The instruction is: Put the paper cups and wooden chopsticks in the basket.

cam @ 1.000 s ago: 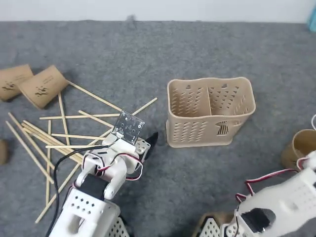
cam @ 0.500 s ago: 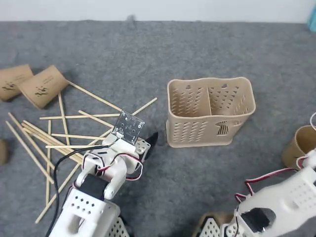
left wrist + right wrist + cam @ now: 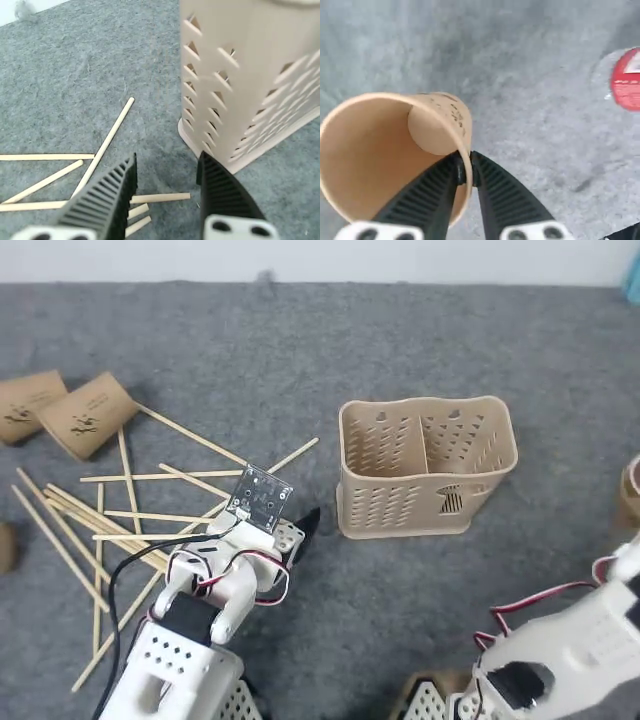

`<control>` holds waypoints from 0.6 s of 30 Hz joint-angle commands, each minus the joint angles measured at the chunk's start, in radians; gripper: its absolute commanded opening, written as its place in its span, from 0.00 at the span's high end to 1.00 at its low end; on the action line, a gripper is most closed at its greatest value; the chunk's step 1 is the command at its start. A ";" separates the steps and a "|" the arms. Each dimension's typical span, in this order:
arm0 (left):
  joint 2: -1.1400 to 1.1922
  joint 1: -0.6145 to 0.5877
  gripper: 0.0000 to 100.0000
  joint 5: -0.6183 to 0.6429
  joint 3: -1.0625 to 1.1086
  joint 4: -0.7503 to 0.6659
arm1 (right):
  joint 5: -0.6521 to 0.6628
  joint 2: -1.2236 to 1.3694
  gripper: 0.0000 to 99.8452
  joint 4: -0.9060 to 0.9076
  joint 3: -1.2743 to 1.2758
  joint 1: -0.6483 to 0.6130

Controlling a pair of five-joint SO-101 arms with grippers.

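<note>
The beige slotted basket [image 3: 427,465] stands upright mid-table with two compartments. My left gripper [image 3: 167,172] is open just left of it, low over the carpet, with nothing between its fingers; the basket wall [image 3: 250,85] rises close by. Several wooden chopsticks [image 3: 130,510] lie scattered to the left, some near the left gripper [image 3: 303,525]. Two paper cups [image 3: 90,415] [image 3: 25,405] lie on their sides at the far left. My right gripper [image 3: 465,167] is shut on the rim of a paper cup [image 3: 385,150], which sits at the right edge [image 3: 631,490].
Grey carpet covers the whole table. A brown piece of another cup [image 3: 5,545] peeks in at the left edge. A red round sticker [image 3: 626,79] lies on the floor beyond the held cup. Open room lies in front of and behind the basket.
The right arm has carried its paper cup up and toward the right edge of the high view. The left arm has kept still.
</note>
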 commanded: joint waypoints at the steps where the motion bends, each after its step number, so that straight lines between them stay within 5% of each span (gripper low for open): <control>1: -0.006 -0.006 0.81 -0.011 -0.004 -0.023 | -0.103 -0.140 0.99 0.039 -0.057 -0.058; 18: -0.006 -0.006 0.81 -0.060 -0.004 -0.021 | -0.591 -0.565 0.99 0.004 -0.061 -0.460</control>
